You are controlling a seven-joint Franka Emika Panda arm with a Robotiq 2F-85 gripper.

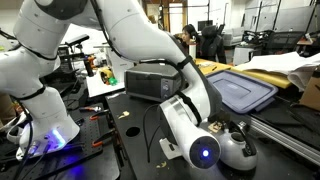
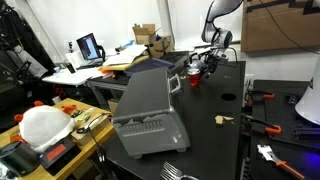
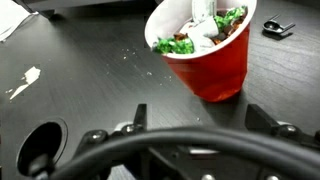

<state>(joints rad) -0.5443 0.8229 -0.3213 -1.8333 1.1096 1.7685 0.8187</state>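
Observation:
A red plastic cup [image 3: 210, 60] stands upright on the black table [image 3: 90, 70], filled with green leafy pieces and white items. In the wrist view my gripper [image 3: 200, 118] is open, its two black fingers [image 3: 140, 113] spread wide just short of the cup's base, with nothing between them. In an exterior view the gripper [image 2: 203, 64] hangs low over the far end of the table, just beside the red cup [image 2: 196, 80]. In an exterior view the wrist [image 1: 205, 150] with its blue light hides most of the cup.
A grey boxy appliance [image 2: 145, 110] [image 1: 150, 82] sits on the table. A blue tray lid [image 1: 245, 92] lies beyond the arm. A round hole [image 3: 38, 150], white scraps [image 3: 25, 80] and a small black clip [image 3: 278, 28] mark the tabletop. Red-handled tools [image 2: 265, 125] lie near one edge.

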